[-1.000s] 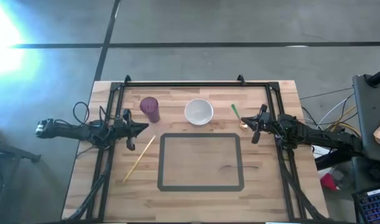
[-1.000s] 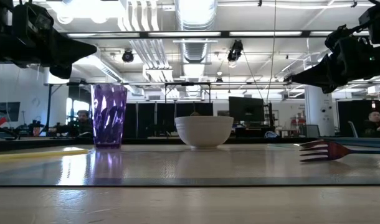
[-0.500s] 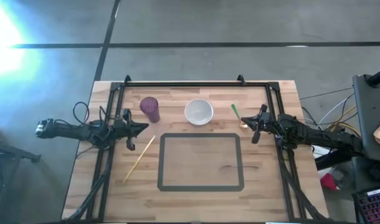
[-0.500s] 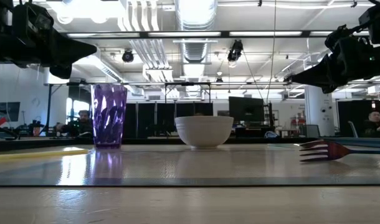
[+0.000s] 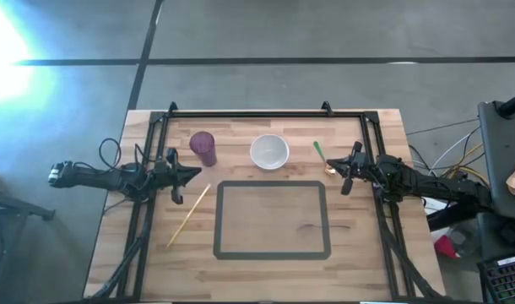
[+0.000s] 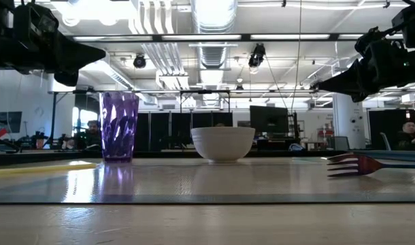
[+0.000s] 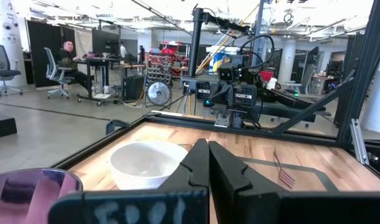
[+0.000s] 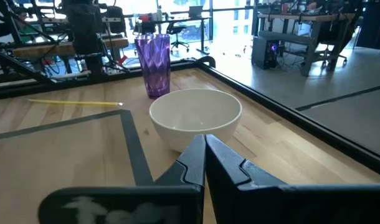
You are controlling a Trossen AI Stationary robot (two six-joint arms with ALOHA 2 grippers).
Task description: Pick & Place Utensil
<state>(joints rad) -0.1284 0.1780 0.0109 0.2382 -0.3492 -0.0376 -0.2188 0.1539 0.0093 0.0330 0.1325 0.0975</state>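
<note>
Both closed, left claw (image 5: 197,173), right claw (image 5: 331,168), empty

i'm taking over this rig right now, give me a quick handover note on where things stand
Left tool: shut, empty, raised near the purple cup.
Right tool: shut, empty, raised near the spoon.
Things: spoon with green handle lies on the table right of the white bowl; yellow stick lies left of the taped rectangle.
Done: nothing picked.
Left: grasp a utensil and place it.
</note>
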